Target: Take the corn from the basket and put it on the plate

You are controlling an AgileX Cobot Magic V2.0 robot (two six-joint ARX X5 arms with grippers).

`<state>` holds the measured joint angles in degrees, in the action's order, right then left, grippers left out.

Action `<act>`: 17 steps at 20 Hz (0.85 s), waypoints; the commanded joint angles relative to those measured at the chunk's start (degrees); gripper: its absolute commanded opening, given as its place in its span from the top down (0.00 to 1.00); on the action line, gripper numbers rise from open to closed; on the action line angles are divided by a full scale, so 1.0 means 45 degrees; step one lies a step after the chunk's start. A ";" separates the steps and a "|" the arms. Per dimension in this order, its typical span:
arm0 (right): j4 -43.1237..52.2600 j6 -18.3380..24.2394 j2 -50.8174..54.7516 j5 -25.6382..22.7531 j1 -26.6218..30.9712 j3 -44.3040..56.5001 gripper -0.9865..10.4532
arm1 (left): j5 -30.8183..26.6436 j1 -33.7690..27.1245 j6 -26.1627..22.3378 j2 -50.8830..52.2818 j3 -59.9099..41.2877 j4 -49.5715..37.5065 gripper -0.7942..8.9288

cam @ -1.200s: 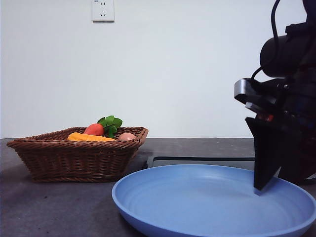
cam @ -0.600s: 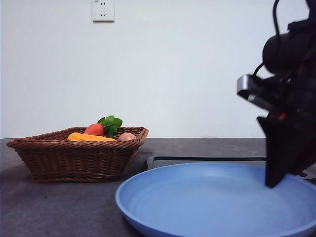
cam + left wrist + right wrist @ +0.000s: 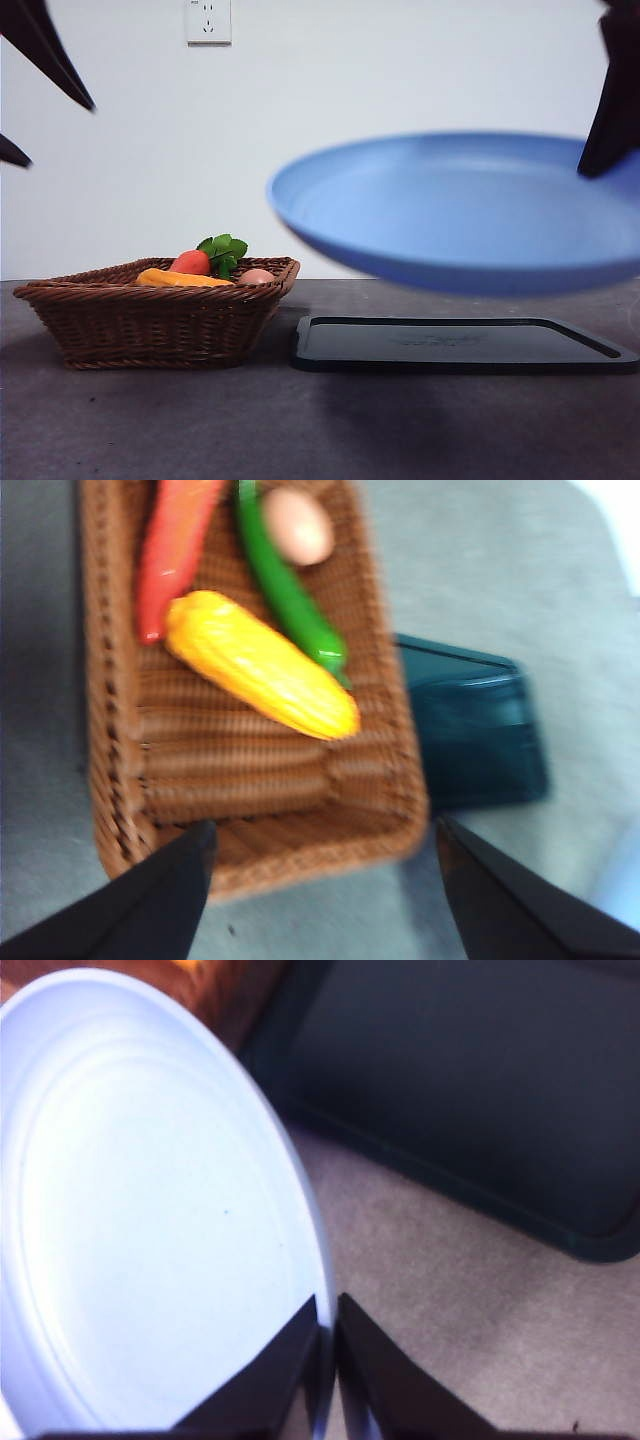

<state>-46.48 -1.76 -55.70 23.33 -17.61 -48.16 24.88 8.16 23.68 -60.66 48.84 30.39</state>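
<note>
Above the table, the right gripper (image 3: pixel 328 1345) has its two jaws pinched tight on the rim of the plate (image 3: pixel 460 210), which hangs tilted in the air over the black tray (image 3: pixel 460 345), clear of it. We note the left gripper (image 3: pixel 320 885) high above the basket (image 3: pixel 120 730) with its jaws spread wide and nothing between them; in the front view it shows only as dark tips at the upper corner. Progress, as we judge it: the corn (image 3: pixel 262 665) has not been touched. It lies on the basket floor, slantwise, one blunt end near the carrot (image 3: pixel 175 550) and the other end near the basket wall on the tray side, just beside the green vegetable (image 3: pixel 290 590). A pale egg-like item (image 3: pixel 297 525) sits farther along the basket. So pick and place are both left to do, and the plate needs a settled resting spot before it can receive anything. Appearance of the corn: yellow-orange, long, tapering slightly, with lengthwise ridged rows, though the left wrist view is soft and we cannot resolve single kernels. From the front only a low yellow strip shows over the braided rim. We expect the ridged surface to give the jaws purchase if they close across the cob's middle; the neighbouring carrot and green vegetable lie close enough to be nudged.
</note>
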 commanded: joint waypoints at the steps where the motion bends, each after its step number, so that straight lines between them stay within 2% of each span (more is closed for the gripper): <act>1: -0.0151 -0.0238 0.0539 0.0044 -0.0044 -0.0243 0.91 | -0.1486 0.0627 0.0753 -0.1554 0.0971 -0.0204 0.55; 6: -0.0359 -0.0219 0.1413 0.0044 -0.0044 -0.0243 0.91 | -0.3055 0.1724 0.1724 -0.4857 0.3240 -0.0189 0.55; 11: -0.0364 -0.0087 0.1710 0.0058 -0.0044 -0.0243 0.91 | -0.4711 0.2642 0.2657 -0.7781 0.5586 0.1583 0.55; 17: -0.0355 0.0160 0.1773 0.0189 -0.0058 -0.0243 0.91 | -0.5357 0.3186 0.4294 -0.9695 0.6829 0.2030 0.55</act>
<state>-48.66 -1.52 -47.62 23.79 -17.63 -48.16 1.30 22.26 40.91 -103.11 78.59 39.48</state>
